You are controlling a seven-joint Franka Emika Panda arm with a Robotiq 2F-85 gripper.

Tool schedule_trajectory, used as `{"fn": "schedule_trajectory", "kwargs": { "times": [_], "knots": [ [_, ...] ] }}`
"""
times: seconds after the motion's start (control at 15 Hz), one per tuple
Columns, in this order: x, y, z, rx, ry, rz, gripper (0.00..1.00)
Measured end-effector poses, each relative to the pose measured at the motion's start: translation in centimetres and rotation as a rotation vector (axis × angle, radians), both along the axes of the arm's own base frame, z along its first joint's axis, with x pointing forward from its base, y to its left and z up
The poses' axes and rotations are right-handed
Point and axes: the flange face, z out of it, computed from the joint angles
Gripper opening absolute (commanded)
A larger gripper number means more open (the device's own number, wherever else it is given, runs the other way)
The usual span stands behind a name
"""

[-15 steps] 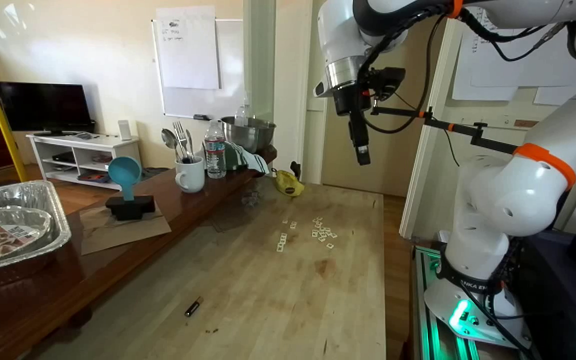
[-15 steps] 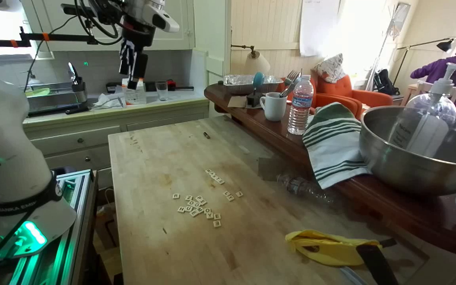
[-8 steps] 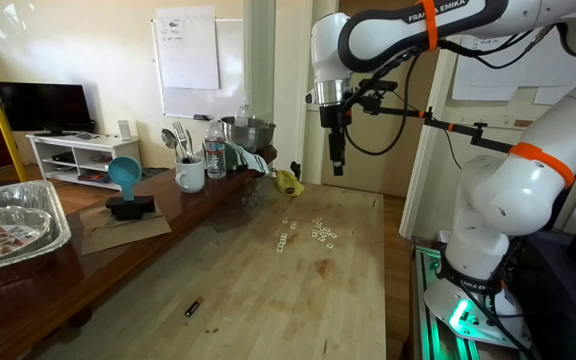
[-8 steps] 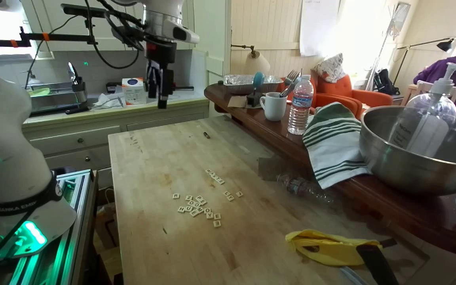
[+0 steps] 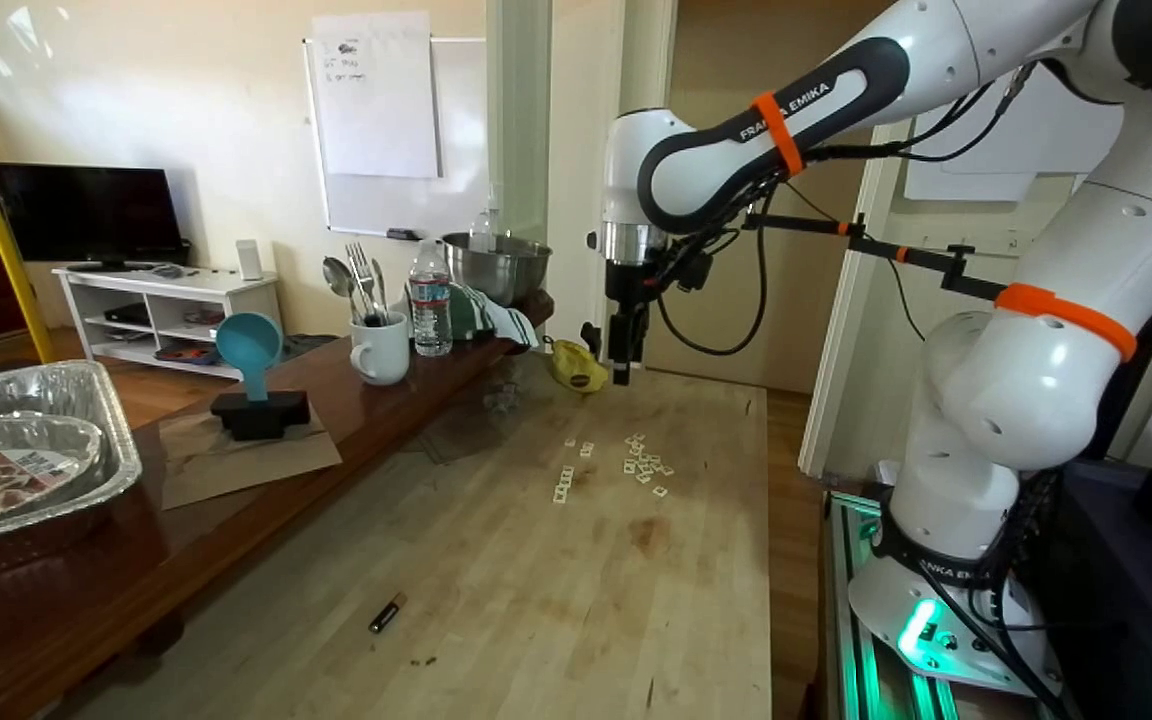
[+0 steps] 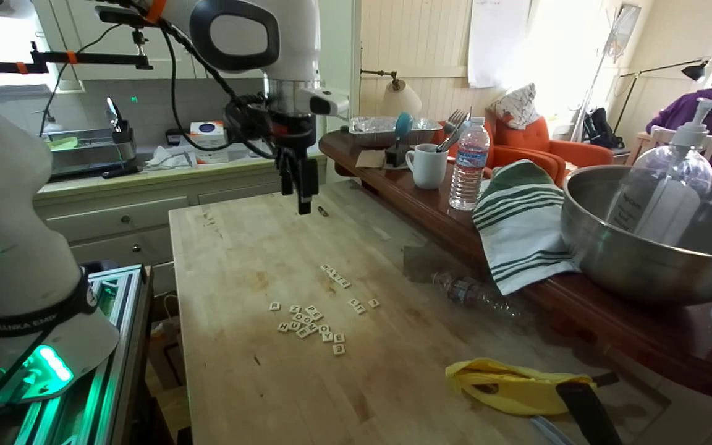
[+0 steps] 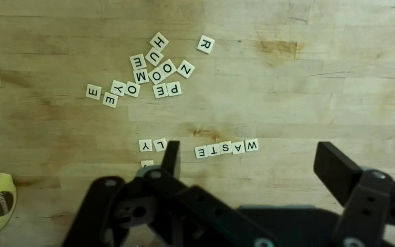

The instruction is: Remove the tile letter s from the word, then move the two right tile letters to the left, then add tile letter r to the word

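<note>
The word reads WASTE in small cream tiles on the wooden table, upside down in the wrist view: W (image 7: pixel 251 145), A (image 7: pixel 238 148), S (image 7: pixel 225 147), T (image 7: pixel 213 150), E (image 7: pixel 201 151). The word shows in both exterior views (image 5: pixel 563 485) (image 6: pixel 335 276). Tile R (image 7: pixel 205 44) lies alone beyond the loose tiles; it also shows in an exterior view (image 6: pixel 275 306). My gripper (image 7: pixel 249 142) is wide open and empty, high above the table. In the wrist view the word lies between its fingers, nearer the left one. The gripper also shows in both exterior views (image 5: pixel 622 375) (image 6: pixel 297 201).
Loose tiles (image 7: pixel 156 75) lie clustered near R. Tiles Y (image 7: pixel 145 145) and L (image 7: pixel 160 144) lie beside the left finger, with another tile (image 7: pixel 147 163) partly hidden. A yellow pouch (image 6: pixel 510 386), a battery (image 5: pixel 387 613) and a raised brown counter (image 5: pixel 336 420) flank the table.
The arm has come down and reached further out over the table. The gripper is lower and points straight down, where it was tilted before. The tiles have not moved.
</note>
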Motion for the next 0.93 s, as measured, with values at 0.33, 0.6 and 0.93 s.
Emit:
{"fn": "schedule_trajectory", "kwargs": {
  "times": [0.33, 0.6, 0.93],
  "knots": [
    [0.5, -0.4, -0.7, 0.005, 0.010, -0.011, 1.00],
    [0.2, 0.1, -1.5, -0.037, 0.030, 0.131, 1.00],
    [0.7, -0.4, -5.7, -0.017, -0.004, 0.398, 1.00]
  ]
}}
